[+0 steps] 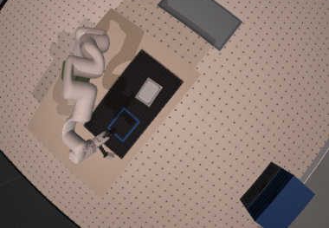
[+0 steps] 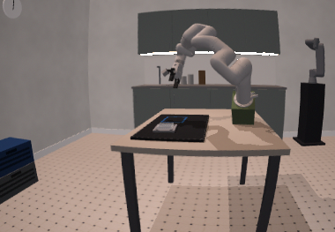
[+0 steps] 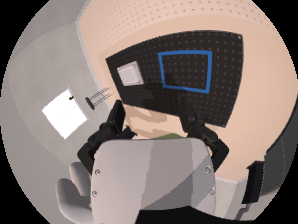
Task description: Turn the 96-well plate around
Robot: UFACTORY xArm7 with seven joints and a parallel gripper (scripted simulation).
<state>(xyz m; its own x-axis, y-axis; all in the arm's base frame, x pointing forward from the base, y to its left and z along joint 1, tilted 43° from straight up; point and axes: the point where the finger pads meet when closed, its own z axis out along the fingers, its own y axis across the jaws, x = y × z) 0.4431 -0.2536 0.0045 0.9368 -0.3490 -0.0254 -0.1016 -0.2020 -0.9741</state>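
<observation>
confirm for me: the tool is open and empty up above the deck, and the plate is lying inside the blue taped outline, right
Not quite. The tool is open and empty above the deck, but the plate lies beside the blue taped outline, not inside it. The top view shows the outline holding nothing.

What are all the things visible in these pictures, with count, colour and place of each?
Pale grey 96-well plate: one, on the black deck.
Black perforated deck mat: one, on the table.
Blue taped outline: one, on the deck beside the plate, nothing inside.
Beige wooden table with dark legs: one, mid-room.
Green block pedestal: one, on the table under the arm.
Blue and black crate: one, on the floor.
Grey counter with cupboards: one, at the back wall.
Round wall clock: one, upper left wall.
Second grey arm on a black stand: one, at right.
White robot arm: one.
Gripper: one, black fingers open, high above the deck's edge near the outline.
</observation>
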